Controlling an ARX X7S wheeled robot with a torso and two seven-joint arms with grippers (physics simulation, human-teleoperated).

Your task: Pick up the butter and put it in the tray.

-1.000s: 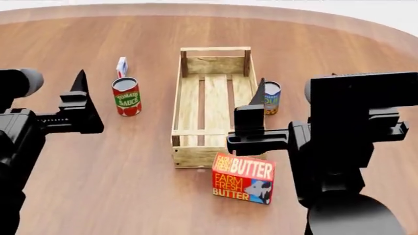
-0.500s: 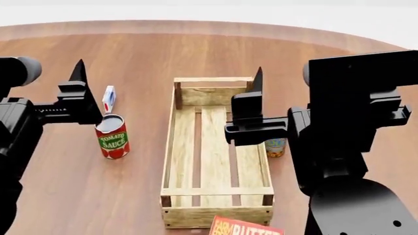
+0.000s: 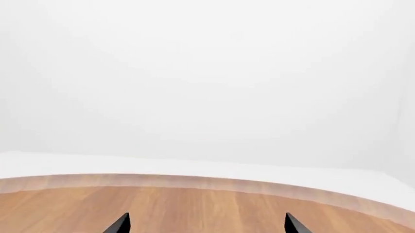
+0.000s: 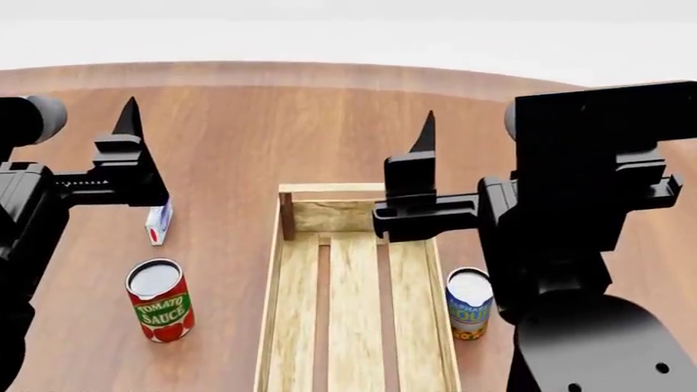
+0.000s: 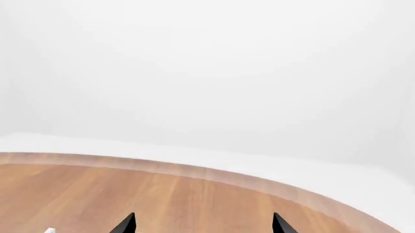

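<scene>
In the middle of the head view the tray lies on the desk, its long side running away from the robot and its near end cut off by the frame edge. The butter shows in none of the three views, so its place cannot be told. The inside of the tray, as far as it shows, holds nothing but its bare slats.

Just right of the tray, close beside its right wall, stands a blue can with its pale top up. Left of the tray and well apart from it stands a red tomato sauce can, upright. Farther off and slightly left of that can is a small white-and-red carton, partly hidden behind the left arm.

The left gripper hangs above the desk on the left, over the carton. In its wrist view two dark fingertips show spread wide apart with nothing between them.

The right gripper hangs over the far right corner of the tray. In its wrist view its fingertips also stand wide apart, holding nothing. Both wrist views look out over the far curved edge of the desk toward a plain white background.
</scene>
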